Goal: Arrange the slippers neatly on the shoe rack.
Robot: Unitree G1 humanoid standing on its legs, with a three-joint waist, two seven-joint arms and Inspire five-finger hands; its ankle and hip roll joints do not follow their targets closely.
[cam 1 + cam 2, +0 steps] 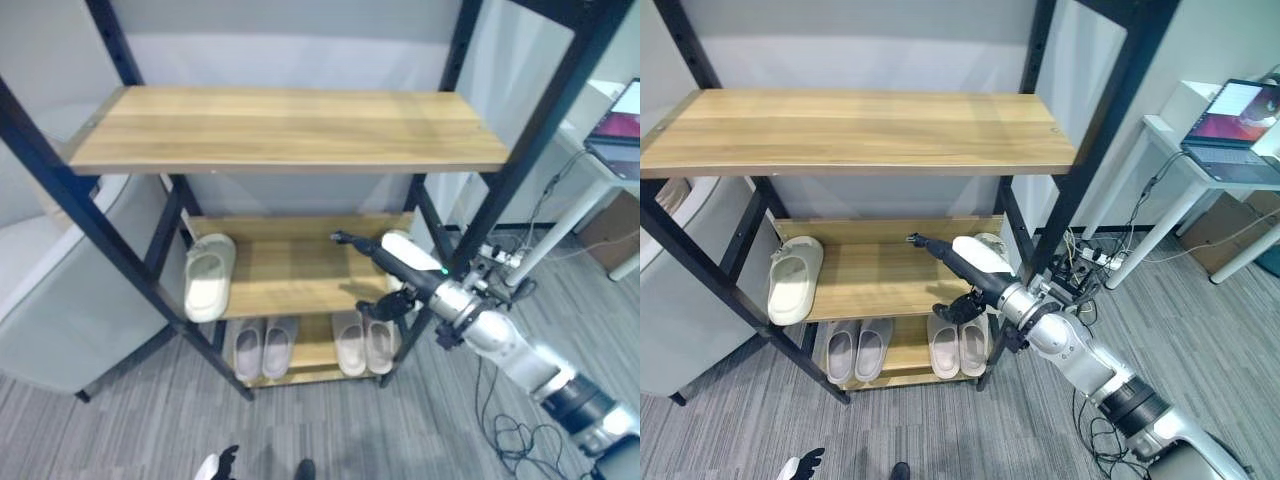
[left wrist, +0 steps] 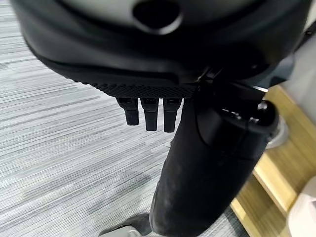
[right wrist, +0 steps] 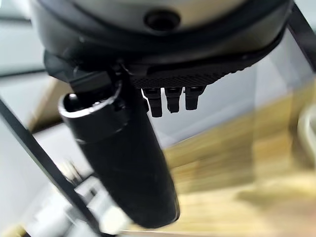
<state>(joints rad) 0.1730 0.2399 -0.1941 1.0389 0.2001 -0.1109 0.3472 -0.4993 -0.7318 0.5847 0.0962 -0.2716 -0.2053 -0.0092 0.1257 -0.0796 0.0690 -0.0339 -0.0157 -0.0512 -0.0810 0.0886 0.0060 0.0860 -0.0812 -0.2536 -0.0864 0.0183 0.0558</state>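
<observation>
Slippers (image 1: 209,279) (image 1: 403,247) lie at opposite ends of the middle shelf (image 1: 290,275); right hand (image 1: 385,258) reaches between, fingers straight.

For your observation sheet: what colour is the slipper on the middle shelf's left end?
Cream slipper, best in the left eye view.

shoe rack (image 1: 290,130): matt wood, black metal | slippers (image 1: 209,276): smooth, maybe foam

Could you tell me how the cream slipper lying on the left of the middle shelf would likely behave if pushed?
The thick, moulded cream slipper looks light and fairly stiff. Lying flat on the smooth wooden middle shelf, it would probably slide, not roll.
</observation>
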